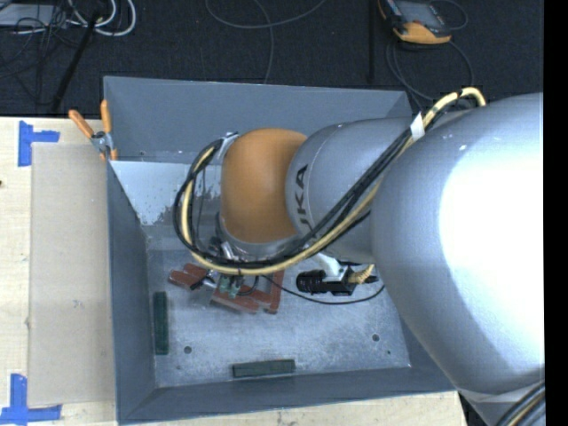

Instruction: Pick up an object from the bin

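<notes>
My gripper (234, 272) is low in the middle of the bin, mostly hidden under the arm's orange cover. Something flat and reddish-brown sticks out to the left and right of the gripper. Whether it is part of the gripper, or whether the two touch at all, cannot be made out. Just to the right is a small black thing with a white and yellow part (330, 281), partly under the arm and fixed to it.
A dark green bar (160, 322) lies along the bin's left wall. A second dark green bar (264, 368) lies along the front wall. The arm covers the bin's right side and much of its back.
</notes>
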`<state>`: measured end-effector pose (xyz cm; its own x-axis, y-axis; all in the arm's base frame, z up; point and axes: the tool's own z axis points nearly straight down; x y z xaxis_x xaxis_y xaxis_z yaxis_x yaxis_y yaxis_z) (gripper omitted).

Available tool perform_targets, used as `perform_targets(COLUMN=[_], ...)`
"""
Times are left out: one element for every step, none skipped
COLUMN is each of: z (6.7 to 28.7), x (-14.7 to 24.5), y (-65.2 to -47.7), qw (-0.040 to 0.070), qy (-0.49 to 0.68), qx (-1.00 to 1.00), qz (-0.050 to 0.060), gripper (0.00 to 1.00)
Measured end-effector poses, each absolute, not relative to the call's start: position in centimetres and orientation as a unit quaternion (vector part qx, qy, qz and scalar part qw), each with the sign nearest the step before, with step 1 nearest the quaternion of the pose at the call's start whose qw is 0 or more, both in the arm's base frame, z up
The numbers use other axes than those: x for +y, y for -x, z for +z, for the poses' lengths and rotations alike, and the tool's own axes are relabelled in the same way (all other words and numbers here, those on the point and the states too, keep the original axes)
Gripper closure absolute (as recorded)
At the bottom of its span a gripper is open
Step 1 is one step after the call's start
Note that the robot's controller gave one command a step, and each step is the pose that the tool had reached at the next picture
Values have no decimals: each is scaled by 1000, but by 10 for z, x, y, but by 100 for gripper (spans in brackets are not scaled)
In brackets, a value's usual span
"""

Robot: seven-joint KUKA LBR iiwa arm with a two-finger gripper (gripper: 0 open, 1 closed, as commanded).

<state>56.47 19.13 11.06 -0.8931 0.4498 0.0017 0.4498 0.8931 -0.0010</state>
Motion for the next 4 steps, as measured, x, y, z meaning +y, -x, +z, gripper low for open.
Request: perform_targets(z=[119, 124, 137, 144], x=[191, 191, 191, 191], y=[-565, -564, -564, -565], qw=[-1, 1, 2, 0], qy=[231, 232, 232, 231], qx=[-973, -973, -973, -973], qz=[-1, 1, 0, 0], gripper=[100, 100, 100, 100])
